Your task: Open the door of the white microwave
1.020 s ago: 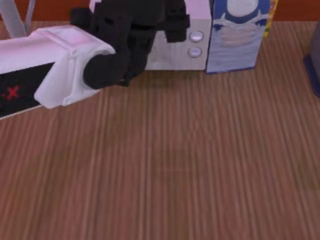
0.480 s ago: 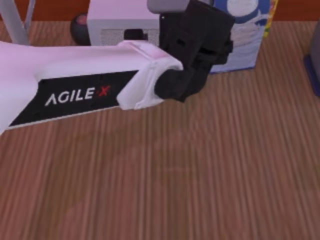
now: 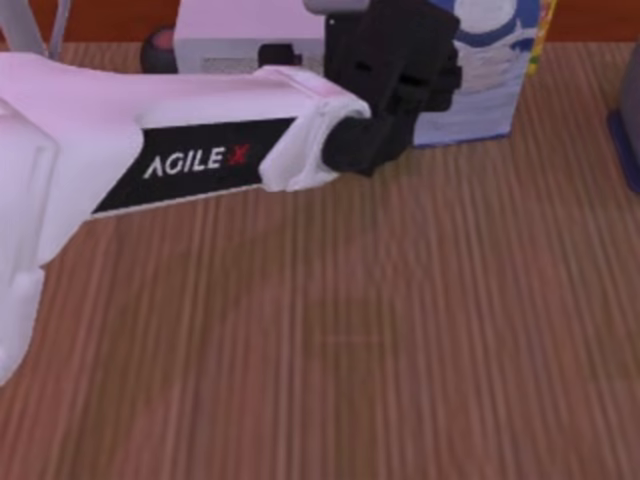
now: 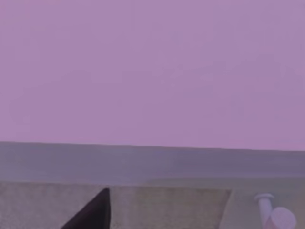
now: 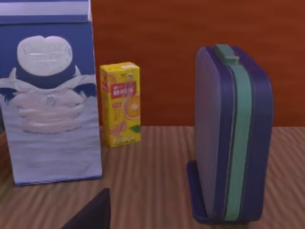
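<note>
The white microwave (image 3: 245, 22) stands at the table's far edge, left of centre. My left gripper (image 3: 395, 65) hangs over its right front, hiding the knob panel from above. In the left wrist view the door's mesh window (image 4: 167, 207) lies level with the panel beside it, where one silver knob (image 4: 276, 217) shows. The door looks closed there. One dark fingertip (image 4: 95, 214) sits off to the side, open, with nothing held. A strip of the door (image 3: 225, 62) shows past the arm. My right gripper (image 5: 143, 224) is parked off the top view, open and empty.
A blue-and-white carton (image 3: 485, 70) stands right against the microwave. Behind the carton (image 5: 50, 95) is a yellow juice box (image 5: 120, 105). A dark blue case with a green stripe (image 5: 233, 138) stands upright at the table's right edge (image 3: 628, 130). A dark ball (image 3: 158, 48) lies left of the microwave.
My left arm swept right across the microwave's front, from over the door to over the knob side, and now reaches farther across. The door shows no clear movement.
</note>
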Tool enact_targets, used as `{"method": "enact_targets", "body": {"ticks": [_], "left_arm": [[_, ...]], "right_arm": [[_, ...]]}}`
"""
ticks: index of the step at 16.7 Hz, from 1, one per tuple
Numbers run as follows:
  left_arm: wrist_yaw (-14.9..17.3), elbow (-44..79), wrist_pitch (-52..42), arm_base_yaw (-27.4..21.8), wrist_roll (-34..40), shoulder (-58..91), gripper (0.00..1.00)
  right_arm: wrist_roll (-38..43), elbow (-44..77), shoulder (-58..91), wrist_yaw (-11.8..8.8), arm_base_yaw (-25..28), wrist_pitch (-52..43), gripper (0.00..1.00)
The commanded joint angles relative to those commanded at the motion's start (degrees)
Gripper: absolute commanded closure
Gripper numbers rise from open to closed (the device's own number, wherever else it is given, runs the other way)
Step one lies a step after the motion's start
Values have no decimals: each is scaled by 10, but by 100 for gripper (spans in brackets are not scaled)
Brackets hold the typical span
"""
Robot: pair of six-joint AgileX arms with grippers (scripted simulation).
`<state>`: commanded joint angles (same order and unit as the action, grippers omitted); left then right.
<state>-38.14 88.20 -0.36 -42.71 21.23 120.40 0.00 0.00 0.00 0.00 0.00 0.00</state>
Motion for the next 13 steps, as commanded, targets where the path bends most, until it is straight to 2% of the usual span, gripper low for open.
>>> {"method": "enact_targets", "body": {"ticks": [3,7,13], "left_arm": [[21,40,16,23,-16,46,0],[23,45,18,26,-18,51,0],[23,45,18,26,-18,51,45]], "right_arm": [[0,0,0,0,0,0,0],[0,0,0,0,0,0,0],[0,0,0,0,0,0,0]]}}
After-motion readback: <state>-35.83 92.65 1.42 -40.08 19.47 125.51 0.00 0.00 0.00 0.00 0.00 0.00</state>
